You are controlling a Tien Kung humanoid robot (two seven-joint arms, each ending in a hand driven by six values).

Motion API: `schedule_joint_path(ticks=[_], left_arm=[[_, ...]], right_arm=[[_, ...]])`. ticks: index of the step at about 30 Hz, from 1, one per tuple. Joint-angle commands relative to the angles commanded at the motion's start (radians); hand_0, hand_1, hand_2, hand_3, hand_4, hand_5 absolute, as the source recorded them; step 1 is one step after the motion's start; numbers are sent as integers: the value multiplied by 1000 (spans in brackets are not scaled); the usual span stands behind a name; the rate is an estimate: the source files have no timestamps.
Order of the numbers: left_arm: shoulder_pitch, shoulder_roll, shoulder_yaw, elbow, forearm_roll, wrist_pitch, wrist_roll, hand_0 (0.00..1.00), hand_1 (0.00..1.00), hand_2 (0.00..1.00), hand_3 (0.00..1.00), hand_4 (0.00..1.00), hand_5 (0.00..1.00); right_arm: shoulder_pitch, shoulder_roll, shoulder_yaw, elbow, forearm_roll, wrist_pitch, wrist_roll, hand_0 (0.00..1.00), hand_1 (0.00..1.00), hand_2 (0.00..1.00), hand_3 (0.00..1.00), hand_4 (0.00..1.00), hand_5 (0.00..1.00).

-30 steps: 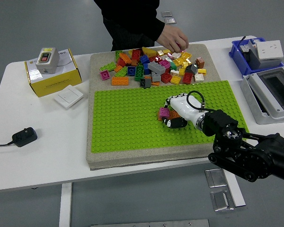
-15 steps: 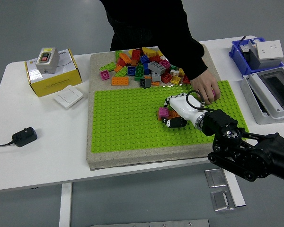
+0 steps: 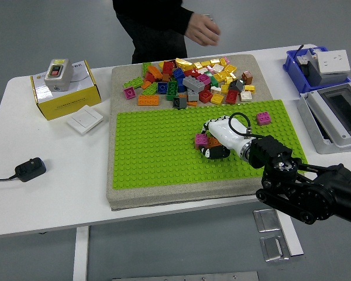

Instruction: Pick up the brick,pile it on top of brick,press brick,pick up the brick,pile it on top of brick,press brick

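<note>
Robotics laboratory or test workshop. A white tabletop [image 3: 58, 193] stands on a grey floor [image 3: 41, 41] with metal floor plates [image 3: 268, 234]. Test hardware lies about: a boxed switch unit [image 3: 63, 88], a wall switch [image 3: 85, 120], a power adapter [image 3: 28, 168], a blue parts bin [image 3: 307, 73], and a grey enclosure [image 3: 338, 120].

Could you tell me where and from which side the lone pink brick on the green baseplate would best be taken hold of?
Probably from above, pinching two opposite side walls of the pink brick. It sits flat and studs-up on the green baseplate, with free space all around, so its low sides are the only graspable faces.
</note>
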Motion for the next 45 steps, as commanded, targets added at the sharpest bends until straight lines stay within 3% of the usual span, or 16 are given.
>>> schedule_joint_path(ticks=[2, 3, 21, 45], left_arm=[[0, 0, 0, 0, 0, 0, 0, 666, 664, 641, 634, 345, 538], [0, 0, 1, 0, 0, 0, 0, 666, 664, 642, 634, 345, 537], [-2, 1, 3, 0, -2, 0, -1, 666, 664, 642, 635, 346, 539], [-1, 1, 3, 0, -3, 0, 0, 666, 665, 641, 635, 347, 542]], right_arm=[[0, 0, -1, -1, 1, 0, 0, 933, 869, 878, 597, 525, 396], [0, 0, -2, -1, 1, 0, 0, 933, 869, 879, 648, 525, 396], [1, 3, -7, -9, 5, -1, 3, 930, 869, 884, 697, 523, 395], [3, 1, -4, -4, 25, -3, 5, 928, 868, 884, 711, 526, 397]])
